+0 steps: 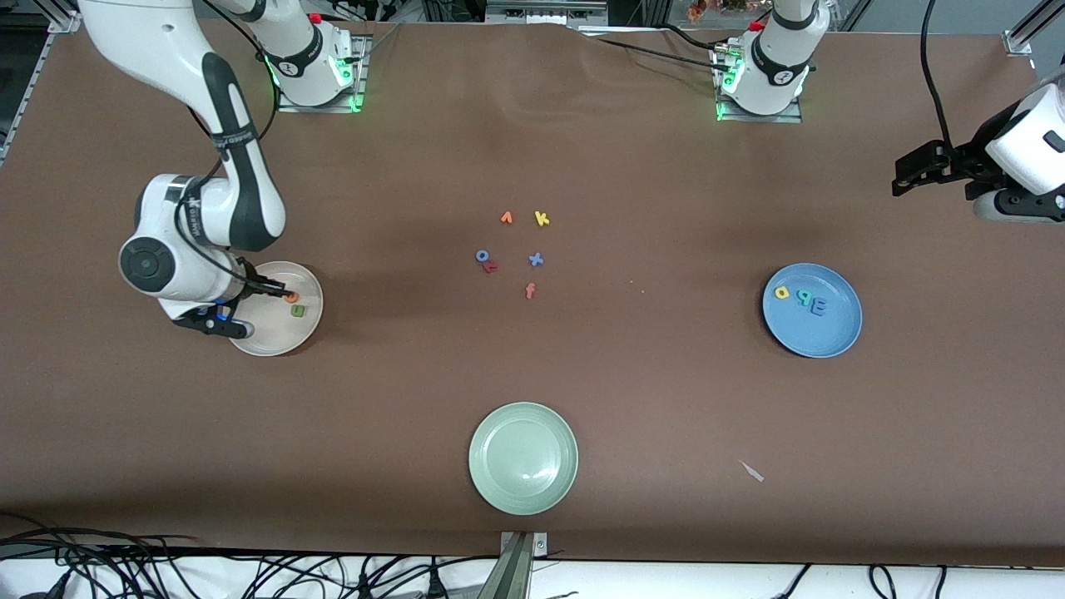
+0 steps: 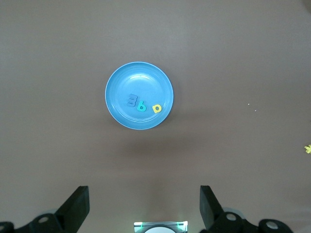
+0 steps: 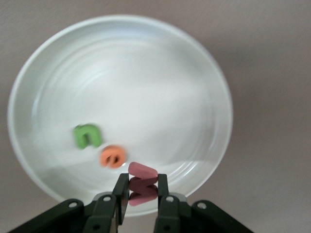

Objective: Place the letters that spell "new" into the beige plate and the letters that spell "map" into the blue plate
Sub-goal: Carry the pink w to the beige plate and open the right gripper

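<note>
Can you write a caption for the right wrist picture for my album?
Right claw holds pinkish-red foam w over round beige plate with green n, orange e.

Only the foam letters read: a yellow k (image 1: 542, 219), blue x (image 1: 536, 259) and orange-red f (image 1: 530, 290) lie on the surface; a green n (image 3: 88, 135) in the beige plate (image 3: 204, 97).

Even overhead light, soft shadows under arms on the surface (image 1: 582, 374). Mild glare on pale green plate (image 1: 522, 457). Right wrist view blurry, beige plate (image 3: 194, 63) washed out w/ reflections. Front view sharp.
</note>
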`<act>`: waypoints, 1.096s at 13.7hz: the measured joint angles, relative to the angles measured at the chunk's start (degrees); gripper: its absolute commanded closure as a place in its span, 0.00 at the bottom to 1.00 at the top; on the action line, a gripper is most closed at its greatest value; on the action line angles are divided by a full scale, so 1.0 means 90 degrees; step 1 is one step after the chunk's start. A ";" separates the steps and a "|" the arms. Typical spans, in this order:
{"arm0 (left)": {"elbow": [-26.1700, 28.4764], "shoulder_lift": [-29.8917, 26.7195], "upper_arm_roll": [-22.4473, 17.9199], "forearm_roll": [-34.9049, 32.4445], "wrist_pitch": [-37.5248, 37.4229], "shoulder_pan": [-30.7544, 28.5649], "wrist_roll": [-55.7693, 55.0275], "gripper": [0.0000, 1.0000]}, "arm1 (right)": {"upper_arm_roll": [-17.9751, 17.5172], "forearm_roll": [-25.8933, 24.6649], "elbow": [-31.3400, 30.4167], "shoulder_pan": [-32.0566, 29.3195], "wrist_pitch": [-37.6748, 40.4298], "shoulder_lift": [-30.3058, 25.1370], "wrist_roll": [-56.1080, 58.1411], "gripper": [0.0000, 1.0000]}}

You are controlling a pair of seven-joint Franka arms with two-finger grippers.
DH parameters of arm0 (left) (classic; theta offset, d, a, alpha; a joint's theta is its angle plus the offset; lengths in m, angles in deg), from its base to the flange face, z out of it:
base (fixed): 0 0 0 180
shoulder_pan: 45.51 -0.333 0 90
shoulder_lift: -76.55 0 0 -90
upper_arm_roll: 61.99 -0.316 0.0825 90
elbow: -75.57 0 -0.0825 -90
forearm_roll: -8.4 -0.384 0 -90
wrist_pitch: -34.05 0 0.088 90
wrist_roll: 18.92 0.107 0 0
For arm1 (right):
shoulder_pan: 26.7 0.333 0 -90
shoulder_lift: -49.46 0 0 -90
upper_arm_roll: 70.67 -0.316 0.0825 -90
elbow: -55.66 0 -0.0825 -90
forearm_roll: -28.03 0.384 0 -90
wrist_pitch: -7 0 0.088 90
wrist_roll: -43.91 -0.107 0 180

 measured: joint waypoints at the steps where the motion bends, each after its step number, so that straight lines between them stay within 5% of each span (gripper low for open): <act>1: 0.0000 0.0000 0.0000 0.0000 0.0000 0.0000 0.0000 0.00 | -0.0002 0.0008 0.0140 -0.0084 0.0091 0.0098 0.0073 0.00; 15: -0.0013 0.0000 0.0002 0.0000 0.0000 0.0003 0.0000 0.00 | -0.0112 0.0005 0.2935 0.0516 0.4481 0.0138 0.0090 0.00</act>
